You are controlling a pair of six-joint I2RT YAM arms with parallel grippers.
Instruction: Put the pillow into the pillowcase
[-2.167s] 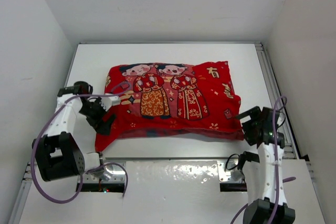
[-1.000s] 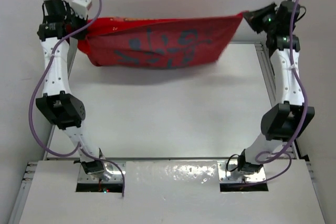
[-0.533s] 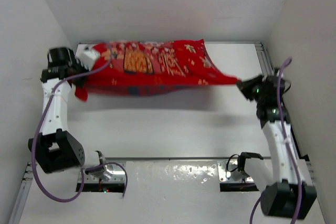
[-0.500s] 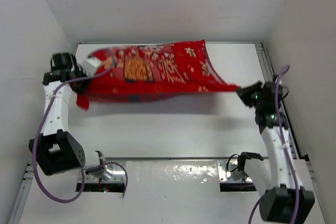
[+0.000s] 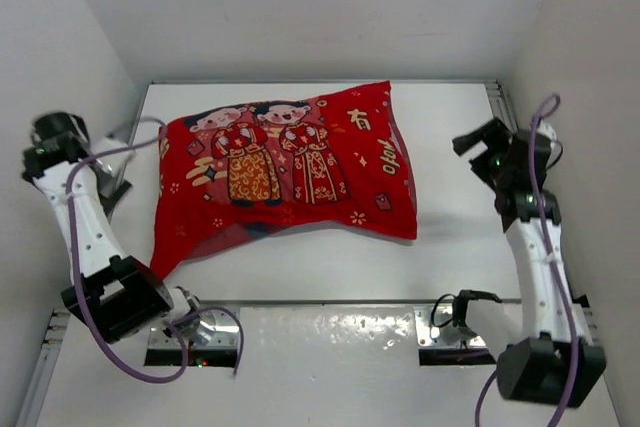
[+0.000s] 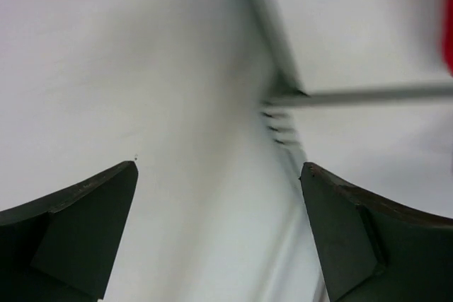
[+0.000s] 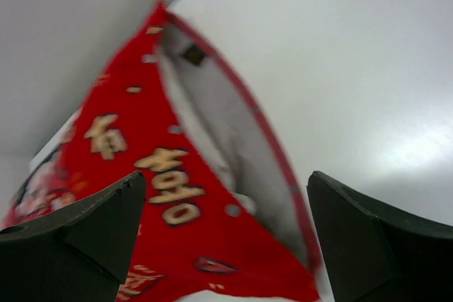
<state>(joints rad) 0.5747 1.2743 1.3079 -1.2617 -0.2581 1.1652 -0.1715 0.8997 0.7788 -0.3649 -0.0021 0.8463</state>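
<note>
Pillowcase (image 5: 285, 172) is lying flat on the table (image 5: 450, 247), printed side up, so I can see both cartoon figures plus the gold characters next to them. It takes up the left and middle of the surface. Its far edge runs close to the far edge of the table, and one limp corner trails off toward the near-left corner.

From the right wrist cam I'm looking straight at the open end, which faces the right edge of the table. The white pillow (image 7: 212, 139) is sitting inside the mouth with the red hem running around it. There's a small dark tag on the inside near the top of the opening. From overhead I can't see any white poking out, just red fabric with a plump shape under it.

Right gripper (image 7: 225, 175) is spread wide with nothing between the fingers. It hangs above the right edge of the table, pointing at that open mouth but well apart from the cloth.

Left gripper (image 6: 218, 167) is wide open too, nothing in it. That arm is swung out past the left edge of the table, up by the side wall. Its wrist cam is pretty blurry: mostly white wall and table, a grey rail along the table's edge, and a thin sliver of red at the right side of the picture. Neither one is touching the fabric.
</note>
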